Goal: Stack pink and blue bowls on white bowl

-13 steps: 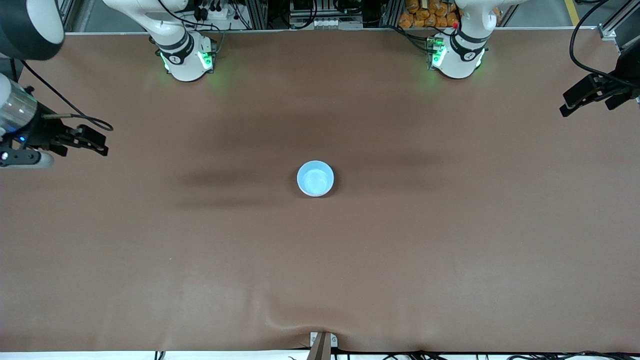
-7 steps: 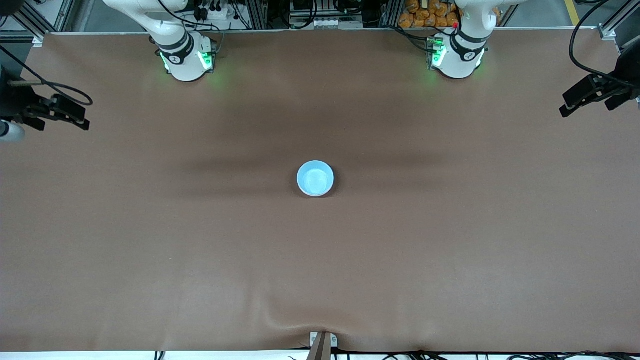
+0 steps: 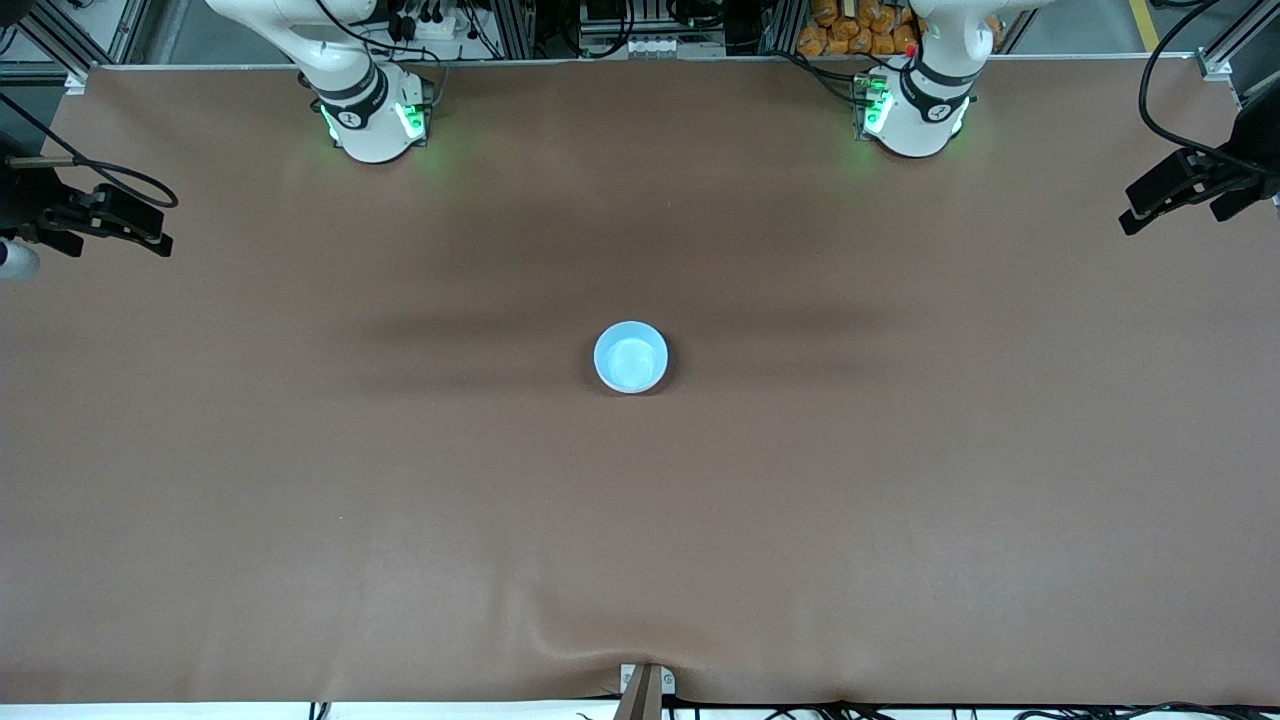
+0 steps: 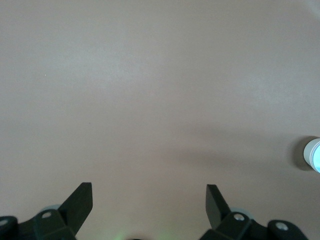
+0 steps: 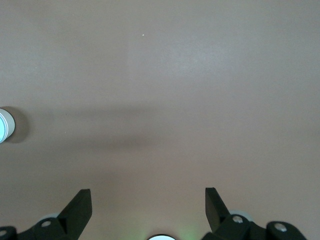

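A light sky-blue bowl (image 3: 631, 357) stands upright at the middle of the table. It also shows at the edge of the left wrist view (image 4: 314, 155) and of the right wrist view (image 5: 4, 125). The pink bowl and the white bowl are hidden; no separate bowl shows on the table. My right gripper (image 3: 150, 232) is open and empty, held up over the right arm's end of the table, far from the bowl; its wrist view (image 5: 148, 197) shows bare table between the fingers. My left gripper (image 3: 1140, 208) is open and empty over the left arm's end (image 4: 149, 192).
The brown table cover (image 3: 640, 520) has a low wrinkle at its edge nearest the front camera, by a small bracket (image 3: 645, 685). The arm bases (image 3: 375, 115) (image 3: 915, 110) stand along the edge farthest from that camera.
My right gripper has risen a little over the right arm's end of the table and stopped there. The left gripper and the blue bowl have not moved.
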